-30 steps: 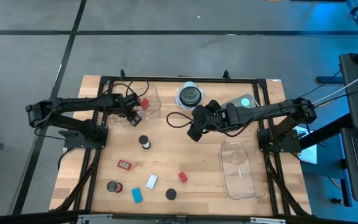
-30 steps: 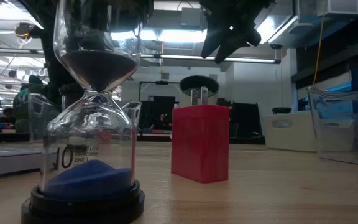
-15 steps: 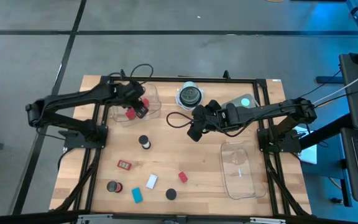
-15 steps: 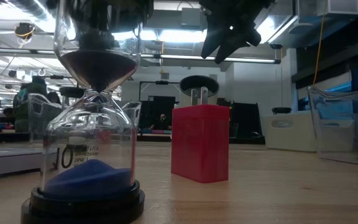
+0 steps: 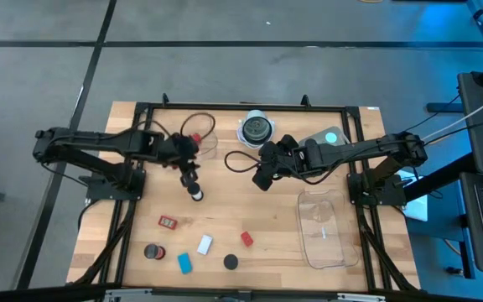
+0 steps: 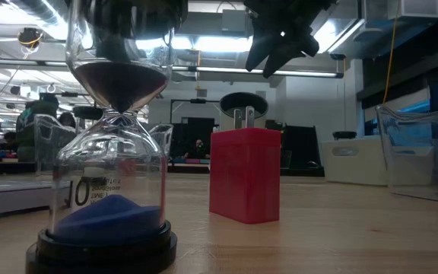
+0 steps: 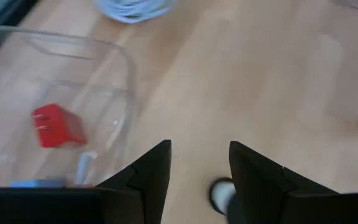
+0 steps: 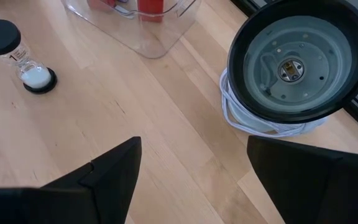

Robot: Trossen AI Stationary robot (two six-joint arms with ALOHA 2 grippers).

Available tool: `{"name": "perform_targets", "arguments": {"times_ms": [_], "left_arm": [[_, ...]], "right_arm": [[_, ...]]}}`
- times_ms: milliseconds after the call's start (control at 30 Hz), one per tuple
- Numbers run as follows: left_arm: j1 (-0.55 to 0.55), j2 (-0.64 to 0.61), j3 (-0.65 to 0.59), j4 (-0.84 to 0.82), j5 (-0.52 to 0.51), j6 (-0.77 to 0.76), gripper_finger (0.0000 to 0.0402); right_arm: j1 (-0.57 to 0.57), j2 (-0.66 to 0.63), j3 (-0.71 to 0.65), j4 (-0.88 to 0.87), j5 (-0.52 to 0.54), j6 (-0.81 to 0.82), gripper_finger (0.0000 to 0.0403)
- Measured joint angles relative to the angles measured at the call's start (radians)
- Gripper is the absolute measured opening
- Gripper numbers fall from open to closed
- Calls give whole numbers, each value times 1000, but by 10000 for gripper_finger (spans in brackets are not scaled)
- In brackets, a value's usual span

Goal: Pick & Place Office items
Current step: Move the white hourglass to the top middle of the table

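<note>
Fingers of the left gripper [image 7: 197, 171] stand apart above a small white hourglass [image 5: 196, 193], half hidden beneath them; the right gripper [image 5: 262, 178] hangs open mid-desk. A red plug block [image 7: 56, 126] lies in the far-left clear tray [image 7: 120, 65].

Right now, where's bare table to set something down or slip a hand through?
Bare wood lies between the white-sand hourglass, the red block and the empty right tray. Crowded: front-left pieces around the red-framed tag, and the back strip near the left gripper.
</note>
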Motion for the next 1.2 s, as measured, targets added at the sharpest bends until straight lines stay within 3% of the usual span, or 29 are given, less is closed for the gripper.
{"name": "perform_targets", "arguments": {"times_ms": [400, 567, 900, 1067, 1200], "left_arm": [[-209, 0, 0, -1, -57, -71, 157], [-250, 0, 0, -22, -117, -140, 157], [-317, 0, 0, -252, -193, -377, 157], [-359, 0, 0, -260, -195, -395, 157], [-379, 4, -1, -257, -262, -375, 158]], "right_arm": [[0, 0, 0, 0, 0, 0, 297], [0, 0, 0, 8, 0, 0, 297], [-5, 0, 0, 183, 30, -4, 297], [-5, 0, 0, 221, 7, -11, 297], [-7, 0, 0, 220, 0, -29, 297]]}}
